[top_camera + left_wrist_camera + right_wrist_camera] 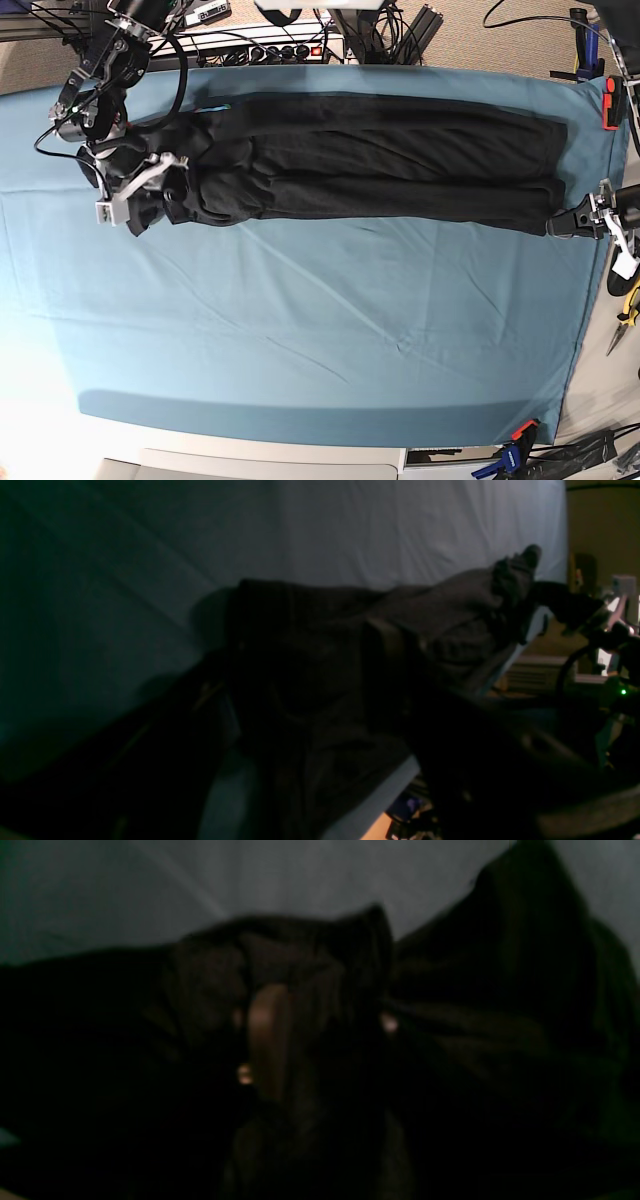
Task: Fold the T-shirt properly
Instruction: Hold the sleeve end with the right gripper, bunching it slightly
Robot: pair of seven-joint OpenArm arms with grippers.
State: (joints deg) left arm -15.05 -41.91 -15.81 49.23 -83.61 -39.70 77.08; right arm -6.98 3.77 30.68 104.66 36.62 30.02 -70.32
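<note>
A: Item one, the T-shirt (380,165). Where do you have it?

B: Black, drawn into a long narrow band along the far edge of the desk (300,350). Its long axis runs from the desk's left edge to its right edge, as the base view shows it. No print is visible from here.

A: Item two, the tools. State of each?

B: Your right tool (160,195) sits at the band's end near the far left corner, opening at a bunched wad of cloth; its wrist view shows dark folds packed around one fingertip (267,1040). Your left tool (570,218) is at the opposite end by the right edge, hovering above the hem corner there. It has not pinched that corner; its jaws are part open, and its own wrist view is dim but readable.

A: The relation to mind?

B: One tool at each end of the long axis, the shirt stretched between them. My judgement: any fold toward the near edge needs both ends carried together, crosswise to that axis.
</note>
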